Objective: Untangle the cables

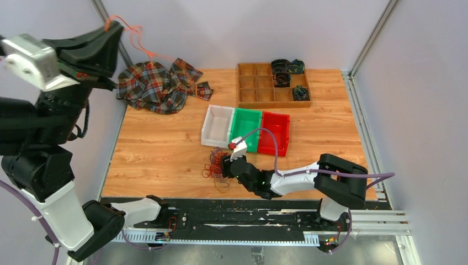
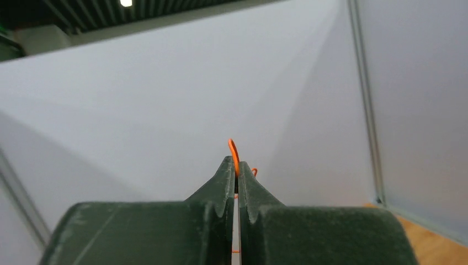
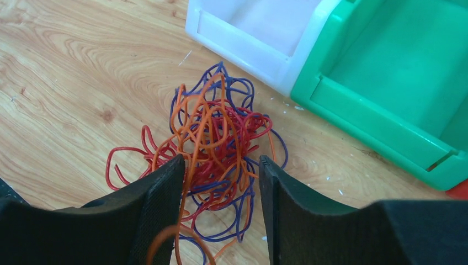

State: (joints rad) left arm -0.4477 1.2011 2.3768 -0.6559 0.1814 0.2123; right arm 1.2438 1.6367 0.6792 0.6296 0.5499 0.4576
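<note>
**ENTRY: ARM POSES AND GRIPS, TWO-ARM TABLE RIG**

**Left arm** [image 1: 52, 116]: Raised high at the left edge of the top view, well above the table [image 1: 160, 149]. The wrist is turned so that the fingers point up and toward the back wall.

**Left gripper** [image 1: 114, 26] [image 2: 236, 169]: Jaws pressed together, pinching one orange cable [image 1: 136, 36] [image 2: 233, 150]. A short loop of it stands up above the fingertips. In the top view the strand curls away from the tips and hangs down toward the plaid cloth [image 1: 157, 85]. Its far end cannot be traced.

**Right arm** [image 1: 301, 178]: Stretched low over the table from its base at the near right. The forearm reaches left and the wrist is tipped down.

**Right gripper** [image 1: 225, 165] [image 3: 221, 165]: Jaws spread apart and lowered over the tangle of cables [image 1: 212, 165] [image 3: 215, 141], one finger on either side. Red, purple and orange loops lie in the gap between the fingers. Nothing is clamped, and contact with the strands cannot be told.

**Tangle of cables, location:** On the wood surface, just beside the near wall of the white bin [image 1: 217, 126] [image 3: 248, 41]. Loose red loops spill out to the left.

**Other stock:**
- Green bin [image 1: 245, 130] [image 3: 381, 83], touching the white one.
- Red bin [image 1: 276, 133], next in the row.
- Wooden compartment tray [image 1: 259, 91] at the far side, with dark coiled items in several cells.
</note>
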